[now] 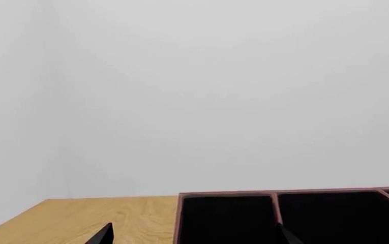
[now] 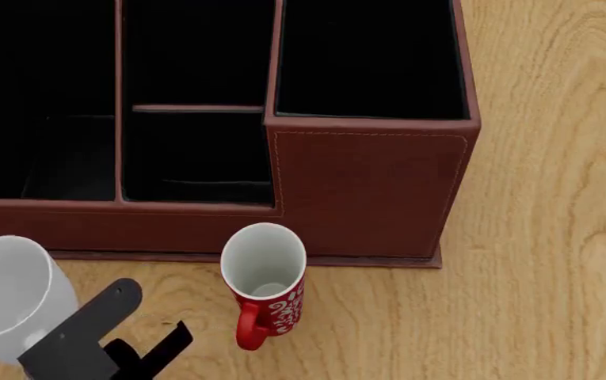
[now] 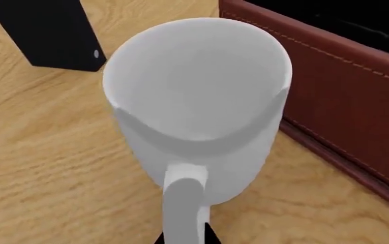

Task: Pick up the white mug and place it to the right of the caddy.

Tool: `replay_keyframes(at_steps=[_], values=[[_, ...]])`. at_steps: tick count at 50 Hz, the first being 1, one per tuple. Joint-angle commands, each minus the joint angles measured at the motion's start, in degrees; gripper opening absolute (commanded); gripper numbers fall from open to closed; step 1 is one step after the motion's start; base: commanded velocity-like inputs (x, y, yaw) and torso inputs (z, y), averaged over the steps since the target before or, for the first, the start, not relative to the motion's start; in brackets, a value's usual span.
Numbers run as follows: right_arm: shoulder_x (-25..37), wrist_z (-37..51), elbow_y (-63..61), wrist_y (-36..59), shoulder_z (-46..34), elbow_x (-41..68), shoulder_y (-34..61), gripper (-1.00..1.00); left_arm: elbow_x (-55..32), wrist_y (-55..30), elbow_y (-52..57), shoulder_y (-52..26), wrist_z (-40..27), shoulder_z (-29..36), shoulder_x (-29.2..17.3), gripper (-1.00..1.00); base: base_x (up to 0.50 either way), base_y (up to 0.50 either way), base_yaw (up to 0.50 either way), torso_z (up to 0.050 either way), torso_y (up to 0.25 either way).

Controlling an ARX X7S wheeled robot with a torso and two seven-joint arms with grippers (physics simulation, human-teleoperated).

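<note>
just ahead of the right gripper (image 3: pixel 184 239), grip state unclear, stands the white mug (image 3: pixel 198 101).

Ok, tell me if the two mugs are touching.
Apart. The head view shows bare table between the white mug and the red mug.

Slim red ceramic mug (image 2: pixel 268 289): white swirl pattern only, no readable letters.
Glossy white ceramic mug (image 3: pixel 198 109): plain, no text.
Dark red-brown leather-look caddy (image 2: pixel 366 186): stitching only, no label or brand.
Numbers, signs: none readable in any view.
</note>
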Motion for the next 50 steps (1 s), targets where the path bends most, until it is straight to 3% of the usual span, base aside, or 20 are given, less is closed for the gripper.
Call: replay_keyframes(at_steps=[1,23,50], values=[[0.0,0.3,-0.1,0.0,-1.0,0.3,0.0,-1.0,-0.1,0.1,-0.1,0.1,-0.2,0.1,-0.1,1.0,0.0,0.0,0.0,0.0,0.0],[1.3,1.8,-2.6,0.2,-2.3,0.0,0.2,-1.0,-0.3,0.4,0.2,0.5,-0.6,0.3,-0.2,1.0,0.0,0.0,0.0,0.0,0.0],[8.4,5.2,-12.6,-0.9,-0.7,2.6,-3.6,-1.0,-0.2,-0.4,0.7,-0.2,-1.3,1.5,-0.3,1.0,0.0,0.0,0.0,0.0,0.0]])
